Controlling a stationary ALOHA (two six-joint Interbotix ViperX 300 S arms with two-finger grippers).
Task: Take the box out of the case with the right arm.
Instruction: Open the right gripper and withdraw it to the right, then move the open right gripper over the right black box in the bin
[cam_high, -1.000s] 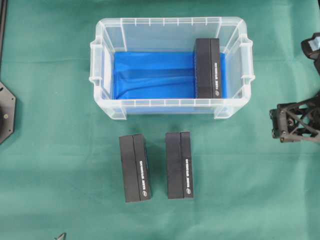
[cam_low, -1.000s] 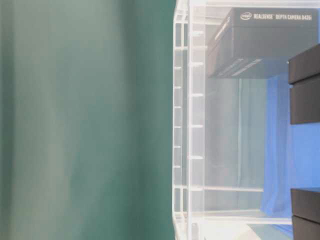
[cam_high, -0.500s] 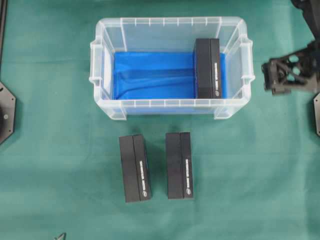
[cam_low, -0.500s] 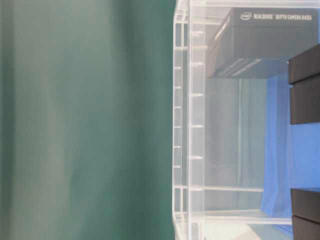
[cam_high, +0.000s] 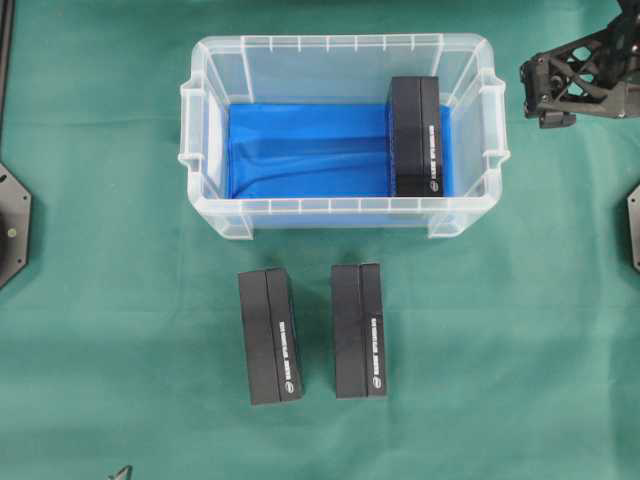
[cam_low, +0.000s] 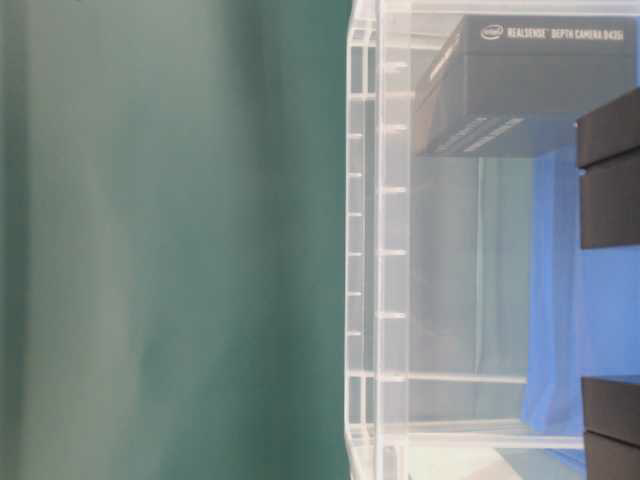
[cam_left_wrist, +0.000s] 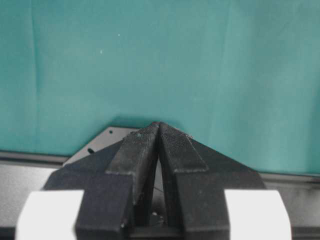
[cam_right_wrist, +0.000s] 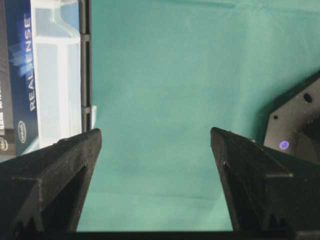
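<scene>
Since the earlier overhead frames, we see the right gripper (cam_high: 545, 95) has swung from about 3 o'clock of the case up to roughly 2 o'clock, now just off the case's right handle and clear of it; the boxes and the case have not shifted.

Nearest to us in the overhead view, two black boxes lie on the green cloth (cam_high: 120, 330), side by side but apart: the left loose box (cam_high: 269, 336) at 6 o'clock of the case and the right loose box (cam_high: 359, 331) just past it toward 5 o'clock. Neither touches the case.

Beyond them sits the case (cam_high: 340, 215), clear-walled with a blue floor. The box (cam_high: 415, 137) of the task lies inside it, at the right end, its long side running along the right wall. In the table-level view the same box (cam_low: 530, 85) shows through the clear wall (cam_low: 390, 250).

Farther out at 2 o'clock, the right gripper stands with its fingers spread wide and nothing between them; its wrist view shows only green cloth between the two fingers (cam_right_wrist: 55, 170), with the case's corner (cam_right_wrist: 57, 75) at 10 o'clock.

The left gripper (cam_left_wrist: 159, 131) shows only in its own wrist view, its fingers pressed together over the cloth, holding nothing.
</scene>
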